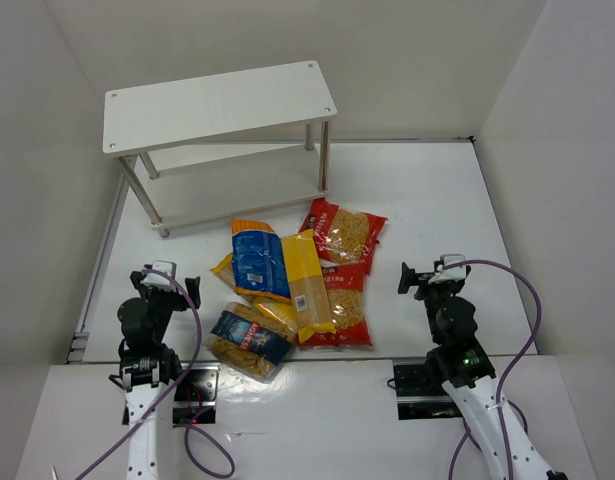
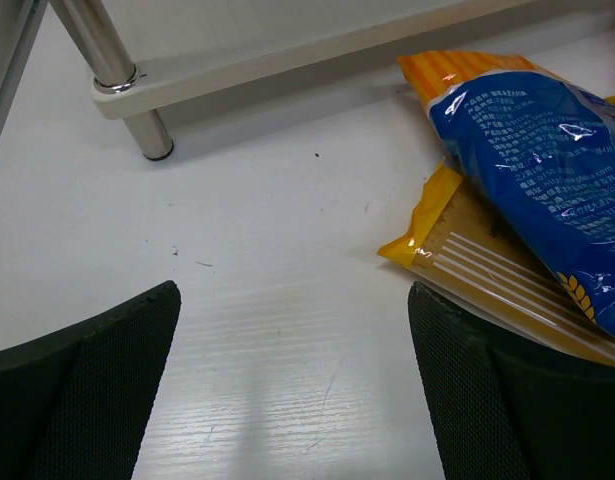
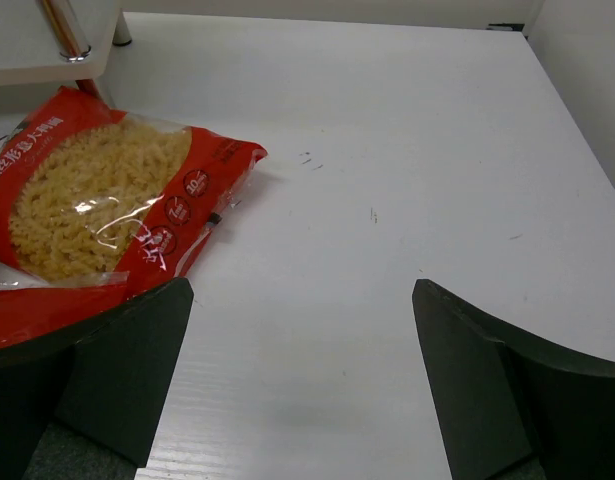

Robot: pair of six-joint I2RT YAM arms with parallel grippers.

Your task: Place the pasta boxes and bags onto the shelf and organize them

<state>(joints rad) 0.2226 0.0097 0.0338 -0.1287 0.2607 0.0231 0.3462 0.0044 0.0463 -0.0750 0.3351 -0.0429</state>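
Observation:
The white two-tier shelf stands at the far left, both tiers bare. The packs lie in a heap on the table in front of it: a yellow-orange pack with blue label, a long narrow yellow spaghetti pack, two red windowed bags, and a clear bag with dark-blue label. My left gripper is open and empty, left of the heap; its view shows the blue-label pack over a yellow pack. My right gripper is open and empty, right of the heap, near a red bag.
White walls enclose the table on the left, back and right. A silver shelf leg and the lower tier's edge stand ahead of my left gripper. Bare white tabletop lies ahead of my right gripper.

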